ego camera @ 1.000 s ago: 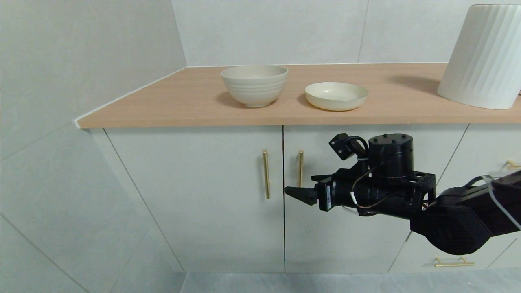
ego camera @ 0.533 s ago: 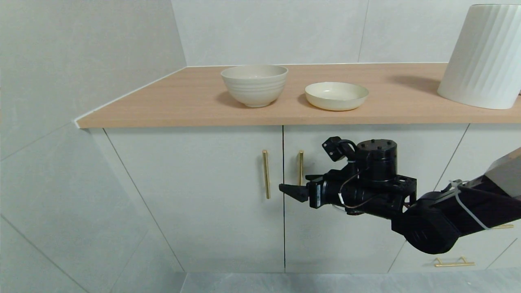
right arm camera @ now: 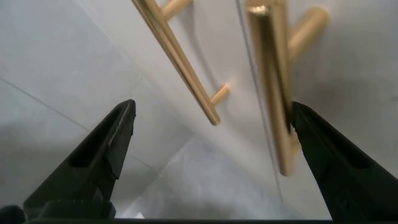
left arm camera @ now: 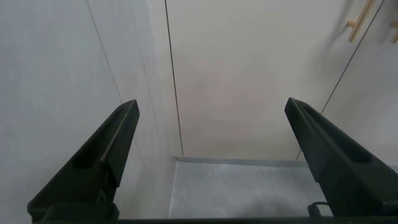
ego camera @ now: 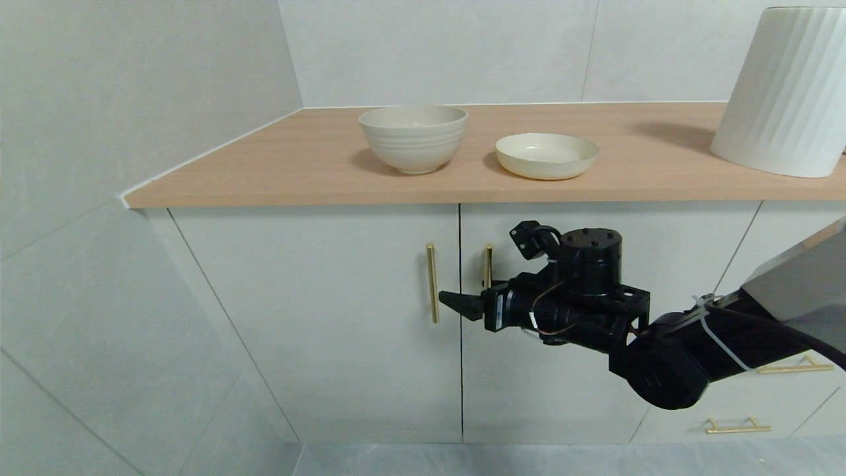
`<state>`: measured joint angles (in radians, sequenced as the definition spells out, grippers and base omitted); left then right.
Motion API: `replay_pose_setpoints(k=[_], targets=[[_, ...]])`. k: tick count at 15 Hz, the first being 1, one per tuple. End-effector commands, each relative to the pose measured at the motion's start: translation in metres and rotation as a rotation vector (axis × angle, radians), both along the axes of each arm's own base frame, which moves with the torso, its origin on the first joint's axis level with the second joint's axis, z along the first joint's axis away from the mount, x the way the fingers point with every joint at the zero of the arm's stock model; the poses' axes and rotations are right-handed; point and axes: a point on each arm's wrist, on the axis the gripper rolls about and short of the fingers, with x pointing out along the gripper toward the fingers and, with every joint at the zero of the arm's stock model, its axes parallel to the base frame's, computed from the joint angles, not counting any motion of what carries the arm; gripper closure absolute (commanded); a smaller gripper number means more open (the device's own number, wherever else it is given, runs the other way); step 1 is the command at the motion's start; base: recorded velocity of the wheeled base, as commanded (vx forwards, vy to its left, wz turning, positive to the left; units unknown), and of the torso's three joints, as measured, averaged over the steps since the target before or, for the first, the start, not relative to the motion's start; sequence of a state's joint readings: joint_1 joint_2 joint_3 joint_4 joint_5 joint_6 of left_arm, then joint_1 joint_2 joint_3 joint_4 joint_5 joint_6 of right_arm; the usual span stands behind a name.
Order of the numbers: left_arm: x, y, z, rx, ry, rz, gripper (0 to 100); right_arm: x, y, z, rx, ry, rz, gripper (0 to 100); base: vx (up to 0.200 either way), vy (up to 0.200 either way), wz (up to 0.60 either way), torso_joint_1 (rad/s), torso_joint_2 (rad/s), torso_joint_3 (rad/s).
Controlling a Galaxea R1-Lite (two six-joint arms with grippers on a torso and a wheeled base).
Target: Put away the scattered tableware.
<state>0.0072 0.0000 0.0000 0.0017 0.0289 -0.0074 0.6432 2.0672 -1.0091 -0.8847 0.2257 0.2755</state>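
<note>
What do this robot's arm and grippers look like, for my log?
The right arm is matte black with rounded joints. It carries a squat black cylinder on the wrist, thin brown and white cables, and a white band around the forearm. The right gripper and left gripper each have two black, wedge-shaped, tapering fingers.

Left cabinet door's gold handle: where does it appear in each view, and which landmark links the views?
Head view: the left door's handle stands upright just left of the door seam.
Left wrist view: handle far off, beside that seam.
Right wrist view: handle is the farther, slanted bar.
Shared landmark: the door seam.
</note>
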Motion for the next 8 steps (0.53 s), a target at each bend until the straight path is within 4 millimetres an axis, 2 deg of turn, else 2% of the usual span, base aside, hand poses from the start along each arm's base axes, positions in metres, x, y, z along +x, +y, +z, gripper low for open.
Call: replay_pose_setpoints(k=[1,3,8], targets=[[0.000,0.000,0.000,0.000,0.001,0.001,0,0.000,0.007,-0.004,0.011,0.001,0.010,0,0.000,0.000,0.00,0.000,0.00,0.000],[0.000,0.000,0.000,0.000,0.001,0.001,0,-0.001,0.008,-0.003,0.021,0.009,0.011,0,0.000,0.000,0.00,0.000,0.00,0.000],[0.000,0.000,0.000,0.000,0.001,0.001,0,-0.020,0.002,0.016,0.082,0.047,0.039,0,0.000,0.000,0.00,0.000,0.00,0.000]])
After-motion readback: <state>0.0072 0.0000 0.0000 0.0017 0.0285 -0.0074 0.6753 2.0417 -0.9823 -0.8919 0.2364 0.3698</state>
